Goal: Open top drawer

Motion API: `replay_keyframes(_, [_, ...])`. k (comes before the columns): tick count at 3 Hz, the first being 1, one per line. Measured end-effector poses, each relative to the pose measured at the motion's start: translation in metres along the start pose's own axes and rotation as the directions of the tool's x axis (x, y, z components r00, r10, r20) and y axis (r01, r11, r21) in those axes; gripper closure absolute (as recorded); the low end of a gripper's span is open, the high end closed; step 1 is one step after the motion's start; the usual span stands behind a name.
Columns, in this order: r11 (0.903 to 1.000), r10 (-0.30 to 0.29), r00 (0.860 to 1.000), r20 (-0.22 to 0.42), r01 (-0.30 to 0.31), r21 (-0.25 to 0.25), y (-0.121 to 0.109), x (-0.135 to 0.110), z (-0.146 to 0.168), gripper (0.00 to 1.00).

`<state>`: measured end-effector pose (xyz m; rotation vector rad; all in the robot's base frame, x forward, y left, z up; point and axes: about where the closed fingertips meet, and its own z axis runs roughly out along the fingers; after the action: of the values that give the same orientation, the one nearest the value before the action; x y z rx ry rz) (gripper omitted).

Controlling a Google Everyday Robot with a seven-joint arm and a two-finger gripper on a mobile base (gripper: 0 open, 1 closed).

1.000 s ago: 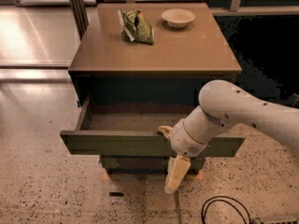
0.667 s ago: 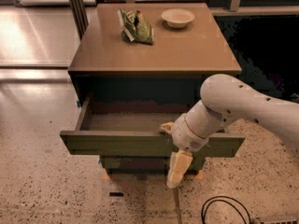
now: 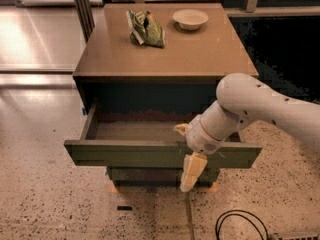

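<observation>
The top drawer (image 3: 125, 155) of the cabinet stands pulled well out, its dark olive front facing me and its shallow grey-brown inside (image 3: 135, 130) showing. My gripper (image 3: 183, 156) sits at the drawer's front edge, right of centre, and straddles the front panel. One pale finger (image 3: 179, 129) reaches inside the drawer and the other finger (image 3: 191, 170) hangs down in front of the panel. The fingers are spread apart, so the gripper is open. The white arm (image 3: 250, 104) comes in from the right and hides part of the drawer's right side.
On the cabinet top (image 3: 200, 54) lie a green snack bag (image 3: 146, 28) and a pale bowl (image 3: 190, 19). A lower drawer front (image 3: 145, 176) shows beneath. A black cable (image 3: 240, 225) lies on the speckled floor at the front right. A dark post (image 3: 82, 6) stands at the back left.
The arm's elbow has risen slightly. The drawer stays where it was, but the gripper at its front edge has moved a little toward the cabinet.
</observation>
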<state>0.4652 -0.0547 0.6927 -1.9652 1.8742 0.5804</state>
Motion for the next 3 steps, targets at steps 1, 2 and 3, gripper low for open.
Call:
replay_keyframes(1, [0.9992,0.032,0.999,0.010,-0.032,-0.023,-0.004,0.015,0.014,0.00])
replay_keyframes(2, [0.9951,0.063,0.998,0.025,-0.061,-0.078,0.006,0.024,0.032,0.00])
replay_keyframes(3, [0.9951,0.063,0.998,0.025,-0.061,-0.077,0.007,0.022,0.029,0.00])
